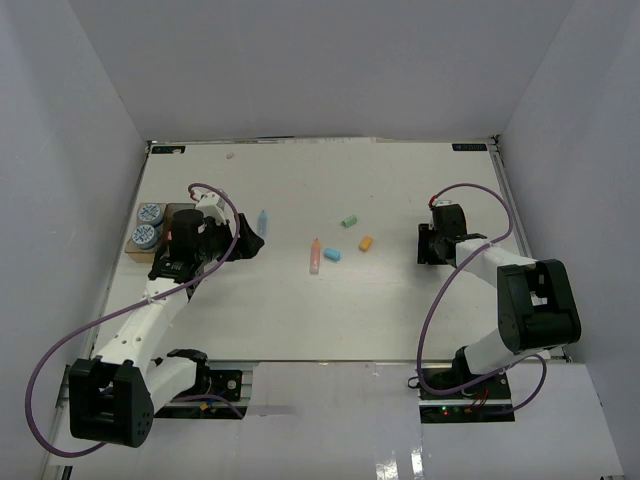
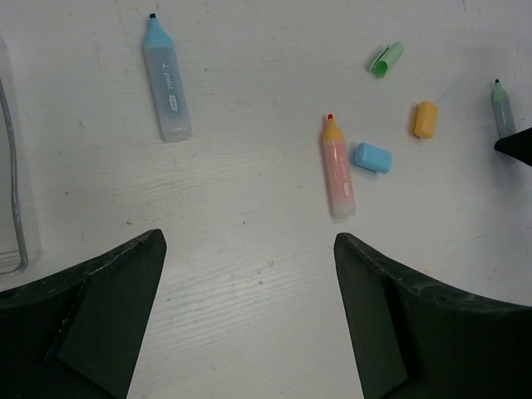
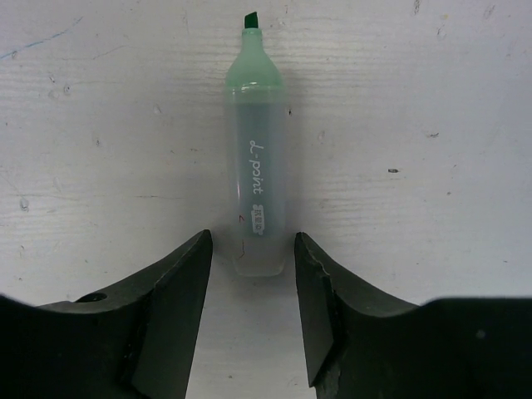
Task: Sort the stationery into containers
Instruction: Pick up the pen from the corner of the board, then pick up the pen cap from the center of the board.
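While my right fingers stand narrowly apart astride the tail of the green highlighter, which lies flat on the bench, I'd centre before squeezing, since the gaps look uneven. The top view hides this contact. My left fingers gape, holding nothing.

We see the whole counter from high above its near edge, looking down. Our left wrist view looks down from farther off, sharing the pink highlighter with the overhead. Our right wrist view sits close over the green highlighter.
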### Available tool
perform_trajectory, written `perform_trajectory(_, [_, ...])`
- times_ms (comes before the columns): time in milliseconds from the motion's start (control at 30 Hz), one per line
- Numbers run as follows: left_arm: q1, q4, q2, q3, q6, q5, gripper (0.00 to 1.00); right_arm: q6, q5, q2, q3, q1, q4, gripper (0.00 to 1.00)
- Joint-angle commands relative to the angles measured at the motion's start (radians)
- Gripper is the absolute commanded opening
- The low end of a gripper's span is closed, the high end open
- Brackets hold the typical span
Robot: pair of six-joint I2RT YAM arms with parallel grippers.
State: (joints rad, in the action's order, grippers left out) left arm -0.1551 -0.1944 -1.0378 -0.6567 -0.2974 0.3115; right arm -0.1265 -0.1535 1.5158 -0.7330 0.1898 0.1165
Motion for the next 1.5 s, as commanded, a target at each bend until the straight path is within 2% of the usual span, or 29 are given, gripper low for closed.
perform_trajectory(0, [-0.006,0.021,0.018,0.003,-0.003,0.017,0.93,-0.01,0.009,-0.012,0.007,-0.004,0.006,0.49])
perform_trajectory(300, [-0.006,0.024,0.033,0.011,-0.029,0.043,0.93,-0.007,0.023,-0.025,0.01,-0.003,0.015,0.36])
perform_trajectory(400, [-0.006,0.023,0.042,-0.003,-0.068,0.092,0.93,-0.009,0.04,-0.049,0.02,0.003,0.012,0.21])
perform_trajectory(433, [-0.006,0.023,0.048,-0.01,-0.086,0.107,0.92,-0.012,0.042,-0.058,0.021,0.01,0.011,0.19])
perform_trajectory(533, [-0.006,0.039,0.056,-0.018,-0.172,0.165,0.92,-0.045,0.072,-0.126,0.04,0.059,-0.023,0.17])
perform_trajectory(633, [-0.029,0.094,0.061,-0.011,-0.29,0.204,0.91,-0.1,0.083,-0.207,0.06,0.157,-0.078,0.14])
perform_trajectory(700, [-0.075,0.153,0.067,-0.001,-0.366,0.198,0.9,-0.128,0.049,-0.262,0.063,0.265,-0.131,0.14])
perform_trajectory(867, [-0.19,0.257,0.064,-0.004,-0.436,0.075,0.87,-0.22,-0.026,-0.336,0.058,0.506,-0.242,0.15])
perform_trajectory(1067, [-0.326,0.372,0.036,-0.015,-0.483,-0.073,0.86,-0.252,-0.104,-0.356,0.057,0.687,-0.415,0.15])
perform_trajectory(1267, [-0.463,0.406,-0.03,-0.049,-0.456,-0.215,0.86,-0.26,-0.156,-0.329,0.023,0.792,-0.489,0.17])
perform_trajectory(1467, [-0.549,0.415,-0.085,-0.064,-0.462,-0.359,0.77,-0.272,-0.187,-0.322,0.015,0.841,-0.511,0.17])
